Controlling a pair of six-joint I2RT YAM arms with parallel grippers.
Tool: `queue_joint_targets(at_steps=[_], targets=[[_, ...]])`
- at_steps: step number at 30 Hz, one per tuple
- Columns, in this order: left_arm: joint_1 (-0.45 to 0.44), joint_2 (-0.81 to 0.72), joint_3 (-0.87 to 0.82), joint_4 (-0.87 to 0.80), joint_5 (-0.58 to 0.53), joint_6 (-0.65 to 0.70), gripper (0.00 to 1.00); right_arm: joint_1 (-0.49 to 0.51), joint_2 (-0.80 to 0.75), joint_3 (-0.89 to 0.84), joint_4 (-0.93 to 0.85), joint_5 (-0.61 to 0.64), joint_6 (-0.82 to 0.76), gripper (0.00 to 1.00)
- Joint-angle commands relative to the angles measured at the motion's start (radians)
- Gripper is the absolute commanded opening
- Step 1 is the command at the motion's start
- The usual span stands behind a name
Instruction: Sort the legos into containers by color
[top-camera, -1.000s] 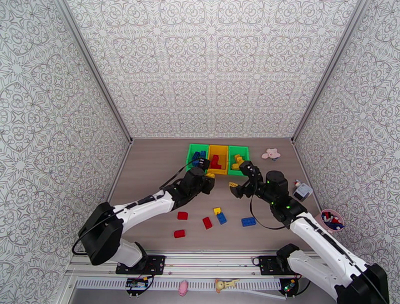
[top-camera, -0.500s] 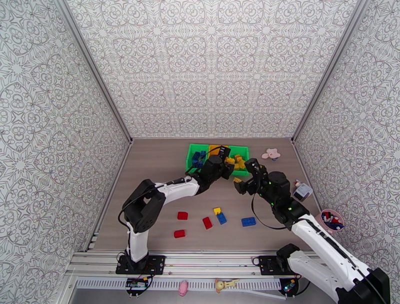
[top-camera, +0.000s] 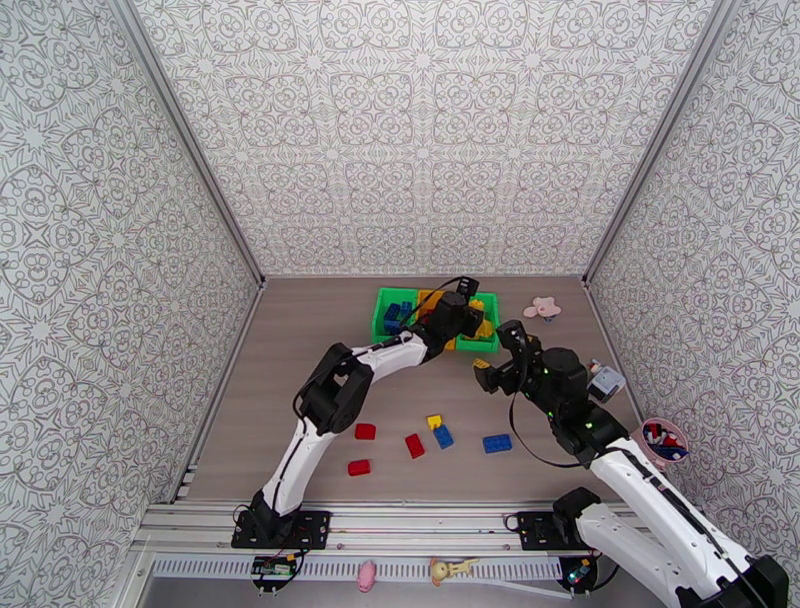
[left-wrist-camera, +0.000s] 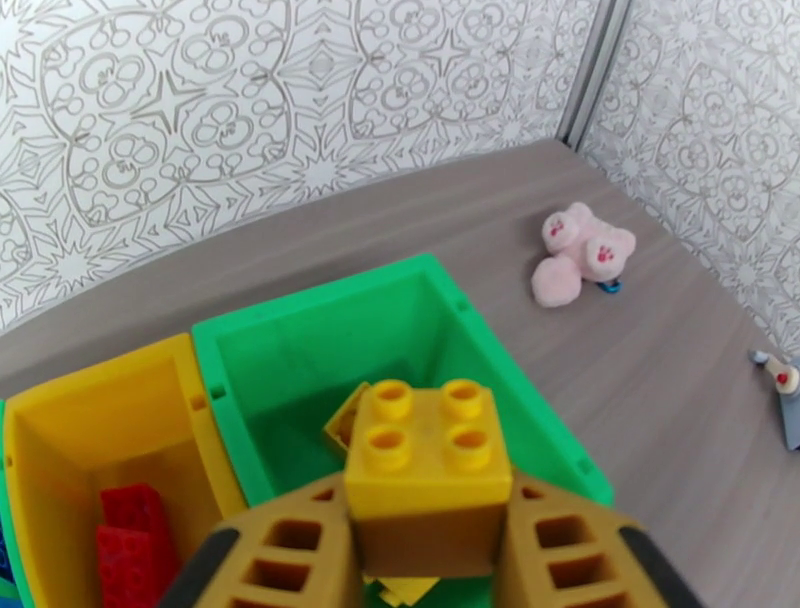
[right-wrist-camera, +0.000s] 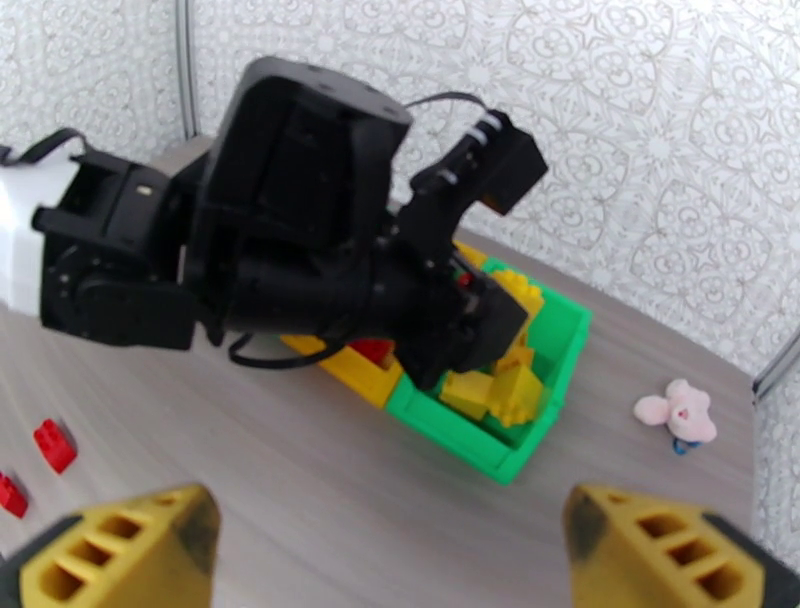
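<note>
My right gripper (right-wrist-camera: 390, 545) has its two yellow fingers (right-wrist-camera: 130, 555) spread far apart. The black left gripper (right-wrist-camera: 490, 320) hangs over the green bin (right-wrist-camera: 520, 455), with a yellow brick (right-wrist-camera: 517, 288) at its tip. More yellow bricks (right-wrist-camera: 500, 390) lie inside. The yellow bin (right-wrist-camera: 350, 368) touches it. A pink toy (right-wrist-camera: 680, 412) sits to the right, and two red bricks (right-wrist-camera: 52, 445) to the left.

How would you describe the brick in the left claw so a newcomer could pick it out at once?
Find the three joined bins at the far side of the table; the left claw hangs over the right-hand green bin. It grips a square yellow brick with four studs, the one brick held in the air, not lying in a bin or on the table.
</note>
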Motion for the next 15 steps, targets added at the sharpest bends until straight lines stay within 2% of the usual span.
queue_joint_targets(at_steps=[1, 7, 10, 15], targets=[[0.007, 0.018, 0.063, -0.054, 0.022, 0.021, 0.33, -0.004, 0.002, -0.003, -0.021, -0.009, 0.025, 0.94], [0.004, -0.009, 0.073, -0.065, 0.031, 0.022, 0.46, -0.004, 0.017, -0.009, 0.0, -0.037, 0.054, 0.94], [0.007, -0.04, 0.06, -0.073, 0.024, 0.022, 0.57, -0.004, 0.018, -0.012, 0.002, -0.036, 0.059, 0.94], [0.01, -0.127, -0.041, -0.025, 0.015, 0.018, 0.69, -0.004, 0.02, 0.004, -0.024, -0.048, 0.082, 0.94]])
